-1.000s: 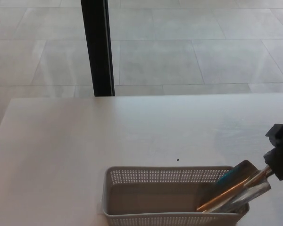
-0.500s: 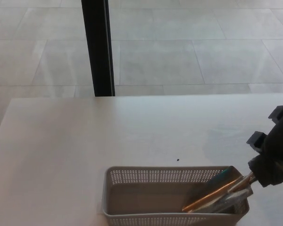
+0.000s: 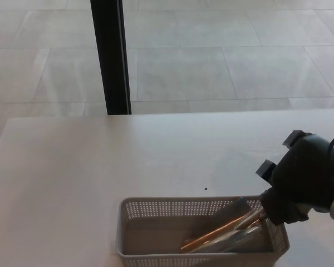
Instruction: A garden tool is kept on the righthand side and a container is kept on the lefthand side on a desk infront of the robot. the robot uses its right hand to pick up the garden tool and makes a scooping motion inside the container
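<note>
A grey perforated basket [image 3: 156, 208] stands on the white desk at the bottom centre. Inside it lies the blade of a garden trowel [image 3: 222, 231], copper and silver coloured, slanting down to the left from the basket's right end. My right hand [image 3: 303, 186] is shut on the trowel's handle just above the basket's right rim. The handle itself is hidden under the hand. My left hand does not show.
The white desk [image 3: 100, 167] stretches wide to the left and back of the basket. A small dark speck [image 3: 205, 188] lies just behind the basket. Beyond the desk's far edge rises a black post [image 3: 110, 55] on a tiled floor.
My right hand has moved left and inward over the basket's right end. The trowel's blade has slid deeper and further left inside the basket and lies flatter. The camera has shifted slightly.
</note>
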`<state>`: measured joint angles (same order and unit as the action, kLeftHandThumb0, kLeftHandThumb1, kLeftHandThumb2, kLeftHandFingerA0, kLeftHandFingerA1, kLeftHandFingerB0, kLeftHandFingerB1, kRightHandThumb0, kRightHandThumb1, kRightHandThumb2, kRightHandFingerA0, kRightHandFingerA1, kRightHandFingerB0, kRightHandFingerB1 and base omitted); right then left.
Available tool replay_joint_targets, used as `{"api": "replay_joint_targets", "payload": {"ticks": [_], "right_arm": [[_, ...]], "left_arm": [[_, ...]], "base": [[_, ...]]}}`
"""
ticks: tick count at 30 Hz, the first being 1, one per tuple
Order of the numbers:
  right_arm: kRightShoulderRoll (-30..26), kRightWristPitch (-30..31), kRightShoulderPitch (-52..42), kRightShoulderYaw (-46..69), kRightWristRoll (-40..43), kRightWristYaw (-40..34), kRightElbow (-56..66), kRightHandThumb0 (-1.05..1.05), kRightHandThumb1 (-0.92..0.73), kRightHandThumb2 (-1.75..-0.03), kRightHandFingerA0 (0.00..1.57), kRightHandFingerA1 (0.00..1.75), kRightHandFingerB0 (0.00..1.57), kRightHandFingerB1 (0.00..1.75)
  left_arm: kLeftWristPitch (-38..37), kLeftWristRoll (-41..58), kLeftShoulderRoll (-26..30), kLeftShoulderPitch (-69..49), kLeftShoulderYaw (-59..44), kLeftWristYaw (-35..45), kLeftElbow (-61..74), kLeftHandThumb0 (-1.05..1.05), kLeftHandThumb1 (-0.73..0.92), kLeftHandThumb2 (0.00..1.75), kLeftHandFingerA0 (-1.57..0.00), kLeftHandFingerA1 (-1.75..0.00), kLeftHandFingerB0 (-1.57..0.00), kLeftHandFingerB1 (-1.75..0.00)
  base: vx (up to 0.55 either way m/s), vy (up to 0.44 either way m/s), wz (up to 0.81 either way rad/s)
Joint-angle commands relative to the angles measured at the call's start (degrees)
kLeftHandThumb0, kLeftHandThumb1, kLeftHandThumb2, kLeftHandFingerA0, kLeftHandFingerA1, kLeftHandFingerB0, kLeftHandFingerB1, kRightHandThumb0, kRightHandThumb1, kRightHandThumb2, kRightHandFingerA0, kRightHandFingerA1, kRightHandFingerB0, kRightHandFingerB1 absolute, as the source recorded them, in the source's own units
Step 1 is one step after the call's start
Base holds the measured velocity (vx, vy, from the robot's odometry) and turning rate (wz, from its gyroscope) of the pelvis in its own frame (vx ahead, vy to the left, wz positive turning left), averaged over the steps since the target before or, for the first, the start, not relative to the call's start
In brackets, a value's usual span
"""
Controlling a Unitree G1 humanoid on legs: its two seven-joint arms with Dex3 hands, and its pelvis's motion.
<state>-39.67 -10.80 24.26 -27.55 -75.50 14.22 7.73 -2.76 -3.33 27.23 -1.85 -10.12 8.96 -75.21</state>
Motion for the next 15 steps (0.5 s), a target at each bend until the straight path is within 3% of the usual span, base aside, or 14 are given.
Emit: {"api": "replay_joint_targets", "payload": {"ticks": [1,4,6,9,11,14,15], "right_arm": [[3.38,-0.57,1.15,-2.67,-1.31,3.36,1.17,-0.46,-0.72,-0.84,1.0,1.75,0.73,1.56],[4.09,-0.33,1.14,-2.96,-1.55,2.6,1.25,-0.46,-0.71,-0.86,1.02,1.75,0.75,1.58],[4.77,-0.69,1.42,-3.54,-1.28,3.69,1.03,-0.47,-0.69,-0.86,1.03,1.75,0.7,1.68],[6.41,0.13,0.8,-5.24,-2.64,4.12,0.55,-0.47,-0.64,-0.91,1.05,1.75,0.73,1.58],[7.39,1.08,0.04,-6.83,-4.82,3.51,0.29,-0.52,-0.71,-0.79,1.03,1.75,0.69,1.63],[9.29,1.13,-0.3,-8.27,-4.52,1.54,-0.46,-0.47,-0.69,-0.9,1.05,1.75,0.75,1.63],[9.79,1.31,-0.1,-8.59,-4.59,1.58,-0.37,-0.5,-0.74,-0.82,1.04,1.75,0.73,1.64]], "left_arm": [[-0.15,-0.36,0.69,0.0,0.53,-0.26,-0.33,-0.47,0.69,0.61,-0.62,-0.58,-0.53,-0.46],[-0.87,-0.96,0.9,-0.18,1.31,-0.07,0.03,-0.48,0.7,0.61,-0.64,-0.61,-0.54,-0.47],[-0.21,-0.04,0.99,0.03,0.69,0.85,-0.01,-0.48,0.71,0.61,-0.62,-0.63,-0.53,-0.48],[-0.05,-0.18,1.13,0.16,0.78,0.82,0.07,-0.48,0.69,0.61,-0.63,-0.6,-0.54,-0.47],[-0.02,-0.34,1.18,0.25,0.85,0.7,-0.25,-0.49,0.69,0.61,-0.63,-0.58,-0.54,-0.46],[-0.35,-0.06,1.16,0.19,0.55,1.11,-0.22,-0.5,0.69,0.61,-0.64,-0.6,-0.56,-0.47],[-0.28,-0.35,1.22,0.2,0.82,1.05,-0.17,-0.5,0.69,0.6,-0.66,-0.61,-0.57,-0.48]], "base": [[0.0,0.0,0.0],[0.0,0.0,0.0],[0.0,0.0,0.0],[0.0,0.0,0.0],[0.0,0.0,0.0],[0.0,0.0,0.0],[0.0,0.0,0.0]]}}
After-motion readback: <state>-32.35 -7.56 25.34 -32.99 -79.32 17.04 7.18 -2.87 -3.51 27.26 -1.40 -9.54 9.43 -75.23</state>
